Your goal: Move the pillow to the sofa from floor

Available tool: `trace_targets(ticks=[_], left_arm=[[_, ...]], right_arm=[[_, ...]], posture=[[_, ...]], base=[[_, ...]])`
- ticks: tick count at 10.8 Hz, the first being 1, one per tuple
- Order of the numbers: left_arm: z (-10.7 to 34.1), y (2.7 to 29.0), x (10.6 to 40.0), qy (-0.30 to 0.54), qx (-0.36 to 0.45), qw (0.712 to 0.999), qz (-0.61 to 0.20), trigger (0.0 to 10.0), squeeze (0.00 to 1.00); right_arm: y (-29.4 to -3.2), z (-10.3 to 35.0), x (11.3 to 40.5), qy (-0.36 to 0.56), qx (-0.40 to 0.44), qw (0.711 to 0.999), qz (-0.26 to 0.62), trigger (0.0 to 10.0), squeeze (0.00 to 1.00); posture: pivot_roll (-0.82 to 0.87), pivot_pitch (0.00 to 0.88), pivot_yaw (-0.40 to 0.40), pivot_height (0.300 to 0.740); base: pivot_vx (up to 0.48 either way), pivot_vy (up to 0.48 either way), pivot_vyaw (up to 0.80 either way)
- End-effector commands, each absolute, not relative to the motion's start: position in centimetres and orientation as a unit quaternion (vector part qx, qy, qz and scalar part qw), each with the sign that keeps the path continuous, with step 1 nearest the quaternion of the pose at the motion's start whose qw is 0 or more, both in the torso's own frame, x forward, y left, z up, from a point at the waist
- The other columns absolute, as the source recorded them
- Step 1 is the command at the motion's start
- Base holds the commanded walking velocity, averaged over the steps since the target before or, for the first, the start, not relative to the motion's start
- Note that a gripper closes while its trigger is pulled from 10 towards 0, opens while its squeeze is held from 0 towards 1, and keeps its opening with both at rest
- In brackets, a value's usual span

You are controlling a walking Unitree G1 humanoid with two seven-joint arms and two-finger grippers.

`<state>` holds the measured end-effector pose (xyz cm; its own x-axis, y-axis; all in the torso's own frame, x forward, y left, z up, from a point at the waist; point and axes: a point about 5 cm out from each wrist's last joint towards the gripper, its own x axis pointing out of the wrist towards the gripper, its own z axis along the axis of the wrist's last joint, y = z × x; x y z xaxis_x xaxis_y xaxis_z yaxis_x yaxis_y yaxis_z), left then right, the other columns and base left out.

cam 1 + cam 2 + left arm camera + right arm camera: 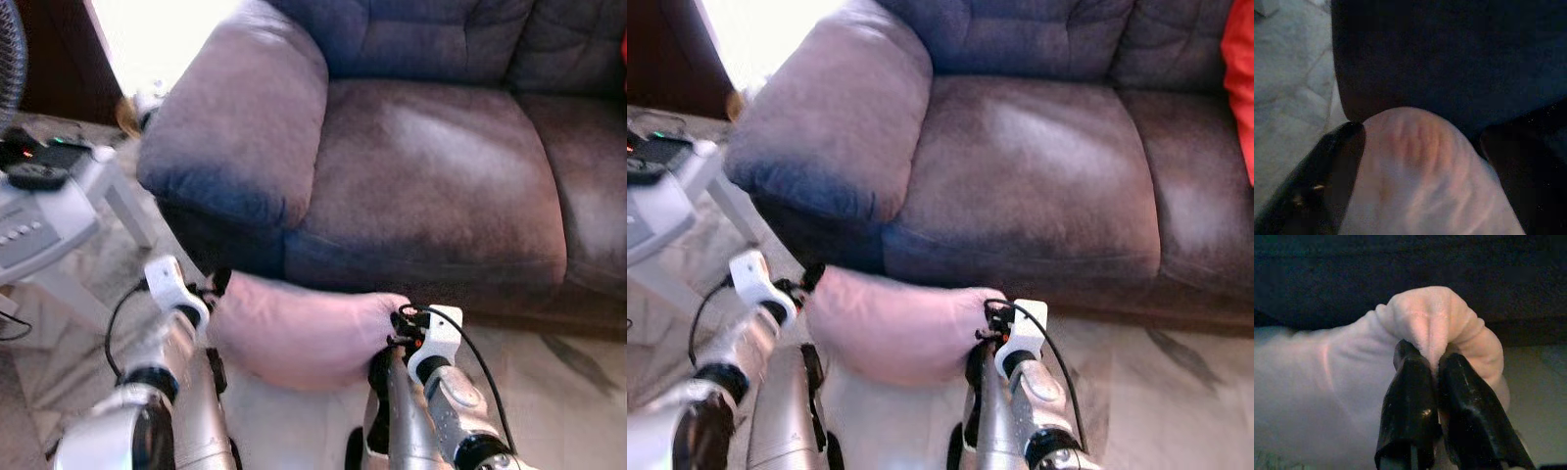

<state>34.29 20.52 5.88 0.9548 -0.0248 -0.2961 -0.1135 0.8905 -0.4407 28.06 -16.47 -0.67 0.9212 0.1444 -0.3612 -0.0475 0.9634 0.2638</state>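
Pillow (pixel 299 328), pale pink, is held between both arms just in front of the sofa (pixel 421 176) base, below the seat cushion edge, over the floor (pixel 558 392). Its long axis runs left to right, parallel to the sofa front. The seat lies up and ahead of it, so the coming move looks like a lift and a forward reach.

Right gripper (pixel 1436 366): fingers closed tight on a bunched corner at the pillow's right end, fabric puckered between them.

Left gripper (pixel 1420 161): fingers spread wide, one on each side of the pillow's left end, touching the fabric; a straddling hold rather than a pinch.

Both arms are equally near.
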Motion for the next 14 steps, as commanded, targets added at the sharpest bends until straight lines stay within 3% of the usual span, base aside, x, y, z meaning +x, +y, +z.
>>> trace_targets(ticks=[1, 4, 5, 6, 13, 14], left_arm=[[5.1, 20.4, 33.9, 0.177, -0.255, 0.95, 0.03, 10.0, 1.0], [5.0, 20.0, 34.1, 0.2, -0.242, 0.949, 0.018, 10.0, 1.0], [5.0, 20.1, 34.1, 0.204, -0.222, 0.953, 0.026, 10.0, 0.57], [5.1, 20.1, 34.2, 0.202, -0.222, 0.953, 0.032, 10.0, 0.0], [6.0, 18.0, 35.3, 0.199, -0.229, 0.952, 0.042, 10.0, 0.0], [6.1, 18.0, 35.4, 0.198, -0.223, 0.953, 0.047, 4.8, 0.0]], right_arm=[[-18.4, -0.4, 27.9, 0.175, 0.119, 0.977, 0.019, 10.0, 0.0], [-18.8, -0.2, 27.7, 0.17, 0.115, 0.978, 0.022, 10.0, 0.0], [-18.9, -0.2, 27.5, 0.169, 0.113, 0.979, 0.024, 10.0, 0.0], [-19.1, -0.3, 27.3, 0.168, 0.111, 0.979, 0.025, 10.0, 0.0], [-20.1, -0.1, 25.4, 0.159, 0.099, 0.982, 0.027, 10.0, 0.0], [-20.2, 0.0, 25.3, 0.16, 0.097, 0.982, 0.028, 10.0, 0.0]], posture=[[0.03, 0.268, -0.118, 0.494], [0.01, 0.296, -0.129, 0.494], [0.0, 0.302, -0.134, 0.494], [-0.01, 0.312, -0.139, 0.494], [-0.08, 0.352, -0.158, 0.494], [-0.08, 0.353, -0.159, 0.494]], base=[[0.0, 0.0, 0.0], [0.0, 0.0, 0.0], [0.0, 0.0, 0.0], [0.0, 0.0, 0.0], [0.0, 0.0, 0.0], [0.0, 0.0, 0.0]])
